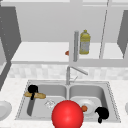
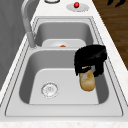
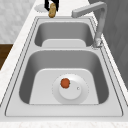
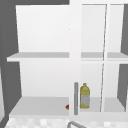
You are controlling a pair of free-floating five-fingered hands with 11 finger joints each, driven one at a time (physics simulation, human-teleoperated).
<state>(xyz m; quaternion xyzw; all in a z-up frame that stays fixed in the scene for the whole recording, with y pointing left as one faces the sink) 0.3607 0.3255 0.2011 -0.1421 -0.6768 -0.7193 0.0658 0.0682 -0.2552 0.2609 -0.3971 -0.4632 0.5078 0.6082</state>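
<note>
My left hand hangs over the left basin, shut on a brown bread loaf. From the left side, that hand curls round the top of the loaf, which points down above the basin floor. From the right side, the loaf and hand show at the far end. My right hand floats at the sink's front right rim with its fingers loose, holding nothing, and is seen again as the right hand from the left side.
A white plate with a small orange thing lies in the right basin. A big red ball sits at the front edge. The faucet stands between the basins. A yellow bottle is on the shelf. Plates rest on both counters.
</note>
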